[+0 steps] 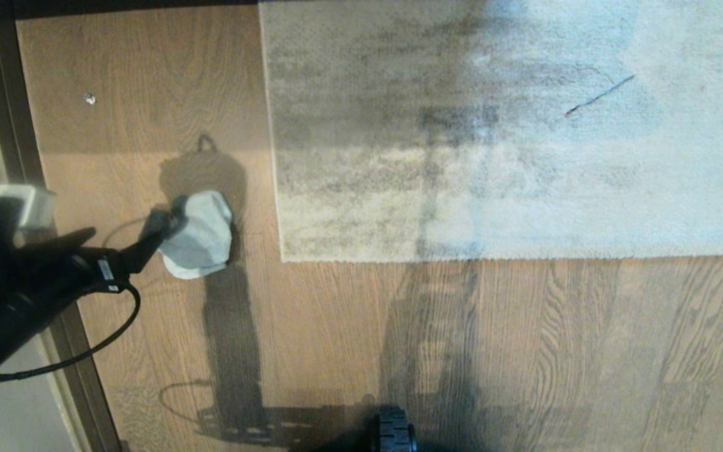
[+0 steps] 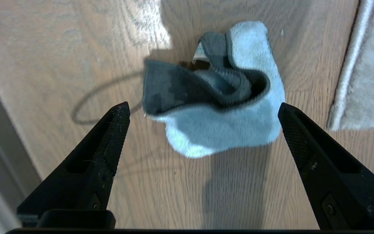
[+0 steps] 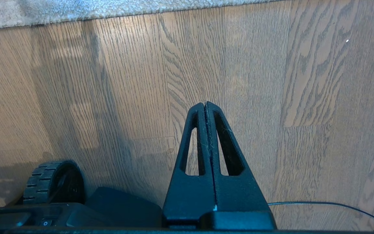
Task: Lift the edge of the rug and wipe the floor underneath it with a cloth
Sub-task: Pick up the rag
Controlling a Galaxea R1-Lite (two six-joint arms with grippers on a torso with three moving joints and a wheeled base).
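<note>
The task looks barely begun: the rug (image 1: 512,132) lies flat, its edge (image 1: 518,257) unlifted, and no wiping under it shows. The cloth (image 1: 198,235) sits crumpled on the floor (image 1: 349,339), left of the rug's near-left corner. The left gripper (image 2: 203,109) hangs just before the cloth, fingers spread wide and empty. The right gripper (image 3: 205,105) is parked over bare floor near the robot's base, fingers pressed together. In the head view the left gripper's tips blend into shadow at the cloth, so contact cannot be told; the rug runs off frame far and right.
</note>
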